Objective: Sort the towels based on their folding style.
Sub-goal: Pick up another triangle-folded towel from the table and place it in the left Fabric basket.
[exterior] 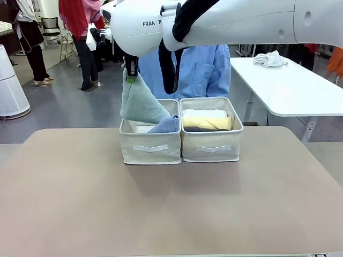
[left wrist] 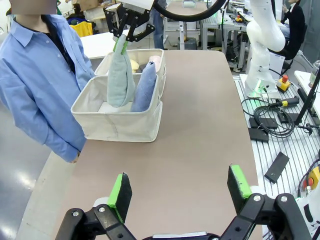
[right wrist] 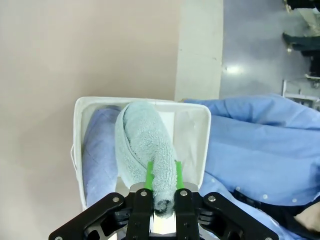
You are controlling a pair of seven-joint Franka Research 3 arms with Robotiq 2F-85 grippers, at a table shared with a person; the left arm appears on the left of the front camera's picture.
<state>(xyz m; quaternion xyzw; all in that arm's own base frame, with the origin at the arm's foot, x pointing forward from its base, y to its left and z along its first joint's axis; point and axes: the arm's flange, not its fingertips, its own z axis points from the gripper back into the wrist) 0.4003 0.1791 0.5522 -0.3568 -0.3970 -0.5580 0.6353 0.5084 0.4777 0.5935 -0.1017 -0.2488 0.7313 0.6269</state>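
My right gripper (exterior: 131, 74) is shut on the tip of a grey-green cone-shaped towel (exterior: 140, 101), which hangs into the left beige bin (exterior: 150, 148). A lavender-blue cone towel (exterior: 167, 126) leans in that bin beside it. The right bin (exterior: 211, 145) holds rolled towels: white (exterior: 204, 113), yellow (exterior: 208, 123) and dark grey (exterior: 197, 129). In the right wrist view the green pads of the right gripper (right wrist: 162, 177) pinch the grey-green towel (right wrist: 142, 142) above the lavender-blue one (right wrist: 97, 155). My left gripper (left wrist: 180, 187) stands open over bare table, well away from the bins (left wrist: 115, 125).
A person in a blue shirt (exterior: 206, 72) stands right behind the bins. A white side table (exterior: 289, 88) with a rumpled white cloth (exterior: 270, 59) is at the back right. The brown tabletop (exterior: 171, 209) in front of the bins is free.
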